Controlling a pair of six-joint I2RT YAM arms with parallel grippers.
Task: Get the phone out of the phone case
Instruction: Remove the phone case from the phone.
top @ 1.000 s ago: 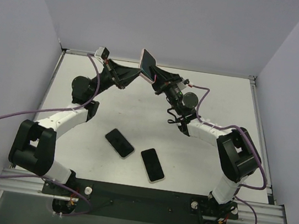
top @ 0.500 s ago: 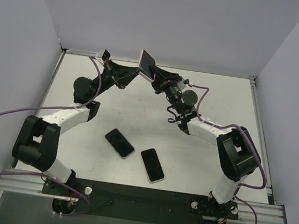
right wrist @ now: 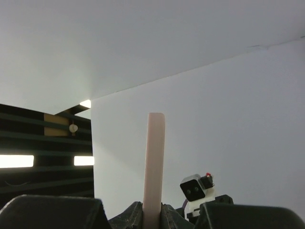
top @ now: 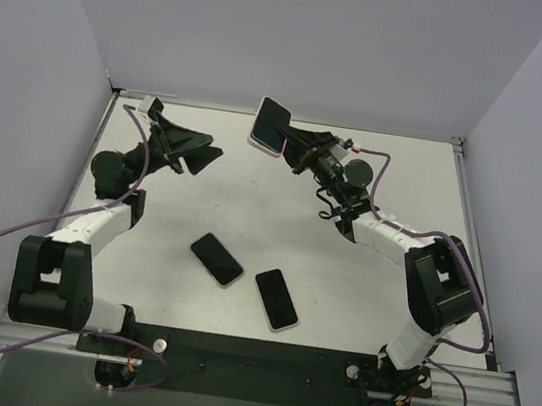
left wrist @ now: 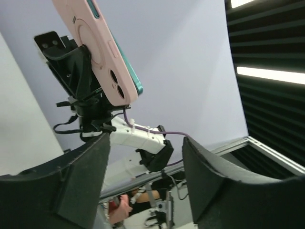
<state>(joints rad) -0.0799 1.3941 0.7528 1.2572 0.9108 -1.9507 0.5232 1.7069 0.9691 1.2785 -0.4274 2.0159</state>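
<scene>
Pink phone case [left wrist: 97, 47], phone [top: 272, 122] inside, gripped by right hand [top: 287, 143]; left hand [top: 210, 150] wide.

Soft, even overhead light; barely any shadow on the white table [top: 250, 210]. Bright ceiling light strips [left wrist: 269, 74] glare right of the pink phone case [left wrist: 102, 52] in the left wrist view, left of it in the right.

Left arm raised at far left, left claw [top: 206, 161] spread open, right arm stretched opposite, right claw [top: 287, 141] clamped on case [top: 270, 122]

A black phone [top: 217, 259] lies near a white-edged phone [top: 277, 299].
</scene>
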